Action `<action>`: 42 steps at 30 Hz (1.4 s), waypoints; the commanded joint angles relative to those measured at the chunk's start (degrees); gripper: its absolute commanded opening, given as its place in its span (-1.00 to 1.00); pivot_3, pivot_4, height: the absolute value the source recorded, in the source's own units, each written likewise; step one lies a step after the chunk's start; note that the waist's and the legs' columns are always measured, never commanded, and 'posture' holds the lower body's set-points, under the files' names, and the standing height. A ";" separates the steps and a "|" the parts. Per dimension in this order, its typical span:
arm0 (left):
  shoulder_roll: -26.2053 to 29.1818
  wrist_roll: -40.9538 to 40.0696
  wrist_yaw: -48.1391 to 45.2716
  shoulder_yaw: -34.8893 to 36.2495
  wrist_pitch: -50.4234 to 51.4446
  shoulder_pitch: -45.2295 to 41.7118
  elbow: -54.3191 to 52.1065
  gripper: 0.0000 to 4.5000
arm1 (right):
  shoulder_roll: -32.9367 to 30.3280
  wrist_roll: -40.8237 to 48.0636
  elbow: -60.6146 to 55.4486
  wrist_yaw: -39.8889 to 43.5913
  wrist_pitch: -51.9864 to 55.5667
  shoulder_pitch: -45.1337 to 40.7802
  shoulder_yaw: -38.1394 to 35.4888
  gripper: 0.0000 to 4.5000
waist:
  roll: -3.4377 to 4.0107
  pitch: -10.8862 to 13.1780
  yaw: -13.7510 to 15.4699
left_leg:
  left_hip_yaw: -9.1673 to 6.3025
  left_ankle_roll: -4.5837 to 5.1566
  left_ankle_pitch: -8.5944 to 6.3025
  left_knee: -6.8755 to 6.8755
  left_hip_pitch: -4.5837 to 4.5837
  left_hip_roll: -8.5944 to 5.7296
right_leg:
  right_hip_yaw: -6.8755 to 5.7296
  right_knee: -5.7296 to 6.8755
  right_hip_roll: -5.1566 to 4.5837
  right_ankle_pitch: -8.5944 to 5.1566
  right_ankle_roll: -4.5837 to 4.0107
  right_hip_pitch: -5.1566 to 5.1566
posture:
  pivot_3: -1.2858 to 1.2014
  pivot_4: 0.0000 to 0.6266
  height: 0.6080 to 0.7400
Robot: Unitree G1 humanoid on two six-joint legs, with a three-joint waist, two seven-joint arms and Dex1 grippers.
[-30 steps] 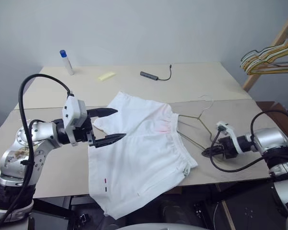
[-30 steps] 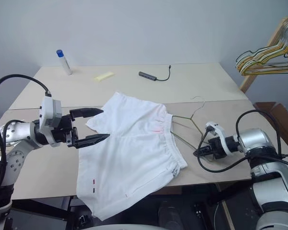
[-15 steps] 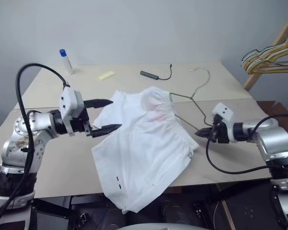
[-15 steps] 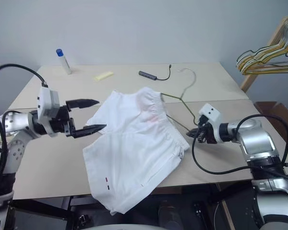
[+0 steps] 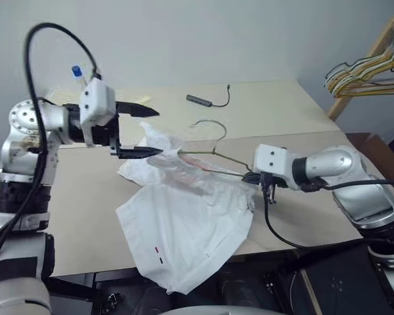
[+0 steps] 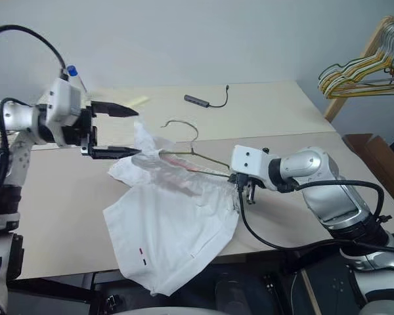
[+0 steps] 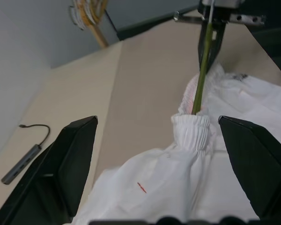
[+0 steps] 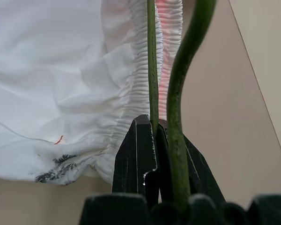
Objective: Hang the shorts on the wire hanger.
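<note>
the right gripper (image 8: 154,136) is pinched tight on one end of the wire hanger (image 5: 217,156), holding it lifted off the table (image 5: 302,111) with the wire running away from the fingers toward the other arm. the hanger's curved hook (image 5: 207,126) stands up over the middle of the table. the shorts (image 5: 184,216) are partly threaded on the wire: the gathered waistband (image 7: 191,132) is bunched around it and raised with it, a faint pink mark showing on the fabric by the wire, while the rest of the cloth droops down onto the table and over its near edge. small red and dark marks sit near the lower hem.

the left gripper (image 5: 139,131) is spread wide with nothing in it, one finger above and one below, its tips right at the raised end of the shorts where the wire goes in; i can't tell if they touch the cloth.

farther back on the table lie a small grey adapter with a cable (image 5: 207,100) and a yellow slip (image 6: 136,100). a bunch of coloured hangers (image 5: 361,65) hangs off to the right, well apart.
</note>
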 commanded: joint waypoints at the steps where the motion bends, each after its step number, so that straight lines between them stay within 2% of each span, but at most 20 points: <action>1: -1.17 4.79 -2.13 -3.97 -4.63 -0.49 1.71 0.99 | -0.60 -0.51 -2.20 0.31 1.37 -2.35 -0.48 -1.00 | 0.01 0.00 -0.52 | 0.00 0.00 0.00 0.00 0.01 0.00 | 0.00 0.00 0.00 0.00 0.00 0.01 | -0.05 -1.00 1.00; 6: -2.26 10.35 -1.38 -7.13 -10.15 1.16 4.13 0.99 | -1.14 -0.37 -3.64 0.59 3.50 -2.47 -0.38 -1.00 | 0.01 0.00 -1.55 | -0.02 0.00 0.00 0.01 -0.08 0.01 | 0.00 0.00 -0.01 0.00 0.00 -0.05 | -0.06 -1.00 1.00; 9: -2.77 14.06 1.47 -8.35 -8.23 0.50 6.44 0.74 | -1.63 0.26 -4.39 0.91 4.46 -2.39 -0.85 -1.00 | 0.00 0.00 -2.30 | -0.03 0.00 0.00 0.01 -0.08 0.01 | 0.00 0.03 -0.01 0.01 0.00 -0.06 | -0.06 -1.00 1.00; 13: -3.76 13.91 0.91 -7.88 -8.68 0.17 9.02 0.16 | -2.01 1.15 -4.93 1.45 5.28 -2.63 -1.39 -1.00 | 0.01 -0.01 -2.99 | -0.05 0.01 0.00 0.03 -0.07 0.01 | -0.01 0.06 -0.01 0.01 0.01 -0.06 | -0.07 -1.00 1.00; 15: -4.32 13.36 0.54 -7.69 -8.14 0.12 9.58 -0.05 | -2.02 1.49 -5.08 1.61 5.61 -2.82 -1.64 -1.00 | 0.01 0.00 -3.16 | -0.05 0.01 0.00 0.03 -0.06 0.01 | -0.01 0.06 -0.01 0.01 0.02 -0.06 | -0.07 -1.00 1.00; 22: -5.43 11.43 -2.35 -7.52 -5.84 0.49 8.39 -0.99 | -2.56 3.03 -5.71 2.40 6.54 -3.15 -2.14 -1.00 | 0.01 0.00 -4.22 | -0.08 0.01 0.00 0.03 -0.08 0.00 | -0.01 0.07 -0.03 0.01 0.03 -0.06 | -0.08 -1.00 1.00; 26: -5.74 9.81 -3.80 -6.80 -4.39 1.26 7.17 -0.99 | -3.49 2.99 -5.35 3.55 0.90 -2.71 -2.35 -1.00 | 0.01 -0.01 -4.64 | -0.09 0.01 0.00 0.03 -0.08 0.01 | -0.01 0.07 -0.03 0.01 0.03 -0.06 | -0.08 -1.00 1.00; 31: -5.10 7.46 -4.80 -5.30 -0.98 2.33 5.86 -1.00 | -4.75 3.39 -4.61 3.07 -2.40 0.06 -5.23 -0.34 | 0.00 -0.01 -5.37 | -0.11 0.01 0.00 0.03 -0.07 0.01 | -0.02 0.08 -0.03 0.01 0.04 -0.05 | -0.08 -1.00 1.00; 39: -2.58 3.40 -0.80 0.35 7.74 7.83 0.76 -1.00 | -7.65 6.80 0.19 -1.82 3.21 6.44 -19.74 0.86 | 0.00 -0.01 -5.86 | -0.11 0.00 0.00 0.03 -0.04 0.00 | 0.01 0.13 -0.06 0.01 0.06 -0.04 | -0.08 -1.00 1.00; 40: -2.62 2.81 0.23 1.17 9.13 8.54 0.02 -1.00 | -7.11 7.86 0.46 -2.66 4.12 7.87 -22.12 0.98 | 0.00 -0.01 -5.86 | -0.12 0.01 0.00 0.03 -0.01 0.01 | 0.00 0.14 -0.05 0.01 0.06 -0.02 | -0.08 -1.00 1.00; 42: -2.62 1.71 1.40 2.18 11.07 9.86 -1.44 -1.00 | -4.25 11.72 0.01 -4.07 6.49 11.64 -27.17 0.98 | -0.02 -0.02 -5.80 | -0.16 0.01 0.00 0.02 0.02 0.02 | -0.02 0.15 -0.04 0.01 0.05 0.03 | -0.08 -1.00 1.00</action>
